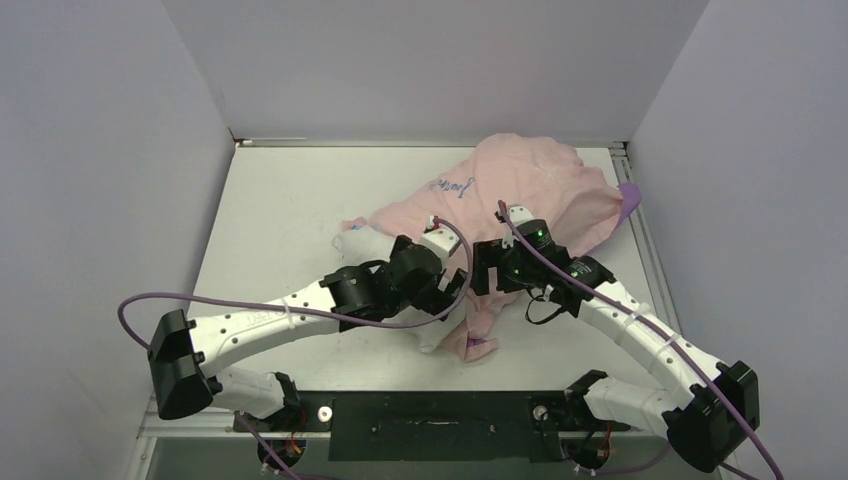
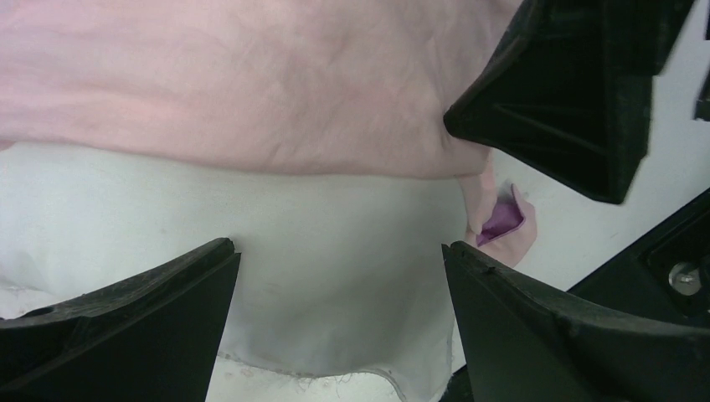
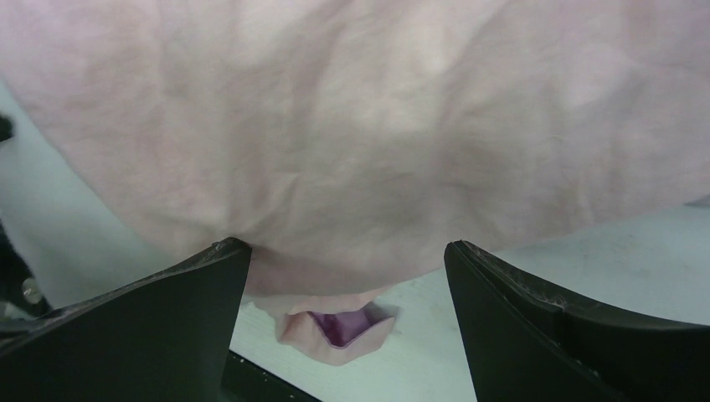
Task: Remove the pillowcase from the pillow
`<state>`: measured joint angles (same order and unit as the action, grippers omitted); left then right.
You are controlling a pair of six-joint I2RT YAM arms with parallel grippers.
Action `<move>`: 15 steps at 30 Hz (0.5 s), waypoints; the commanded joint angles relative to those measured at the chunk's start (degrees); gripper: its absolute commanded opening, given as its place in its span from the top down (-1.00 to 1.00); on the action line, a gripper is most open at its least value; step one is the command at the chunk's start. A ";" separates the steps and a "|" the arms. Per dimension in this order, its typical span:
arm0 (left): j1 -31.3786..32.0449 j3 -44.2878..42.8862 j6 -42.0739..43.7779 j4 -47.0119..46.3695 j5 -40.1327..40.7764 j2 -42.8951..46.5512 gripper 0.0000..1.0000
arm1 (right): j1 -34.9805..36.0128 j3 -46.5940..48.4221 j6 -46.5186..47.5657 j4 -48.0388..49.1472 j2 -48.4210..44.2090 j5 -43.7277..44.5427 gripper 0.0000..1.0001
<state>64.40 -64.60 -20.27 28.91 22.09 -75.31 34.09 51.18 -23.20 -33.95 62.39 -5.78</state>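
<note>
Pale grey walls close round a white desk [image 1: 280, 200]. On its far right half we see the limp cloth pillowcase [image 1: 520, 185], turned pale pink side out and heaped over the plump white stuffed pillow [image 1: 362, 243]. Only the pillow's near-left end shows bare. The bundle's long axis runs from that end, close in front of the arms, slantwise to the far right corner. Both arms reach to the near end, side by side. Our left pincer [image 2: 339, 245] is spread wide with bare white pillow between its fingers and the pink hem just beyond. Our right pincer [image 3: 347, 244] is also spread, gripping nothing, with pink cloth filling the gap. We judge the left arm better placed to pin the pillow, and the right to draw the cover off toward the far right.
</note>
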 commanded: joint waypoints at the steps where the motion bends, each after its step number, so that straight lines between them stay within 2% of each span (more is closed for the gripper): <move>1: 0.11 -1.16 -0.12 1.40 1.45 -2.81 -0.95 | -0.01 -1.00 1.16 6.60 -0.43 -9.96 -0.80; 2: 0.07 -0.42 -0.40 1.43 1.72 -3.33 -0.99 | 0.06 -1.26 1.52 6.80 -0.07 -11.24 -0.80; 6: -0.34 2.60 -1.80 1.46 2.51 -5.31 -0.53 | 0.28 -1.97 2.70 7.78 0.54 -14.23 -0.81; 11: -1.98 3.79 -3.43 0.44 1.65 -6.15 0.30 | 0.28 -4.24 2.89 9.23 1.90 -14.05 -0.84; 15: -2.97 3.61 -3.55 0.72 1.64 -5.88 0.99 | 0.28 -6.02 3.28 9.05 3.62 -11.63 -0.95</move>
<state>62.65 -61.60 -23.20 28.32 23.49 -80.86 34.17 46.63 -21.21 -27.20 64.16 -18.48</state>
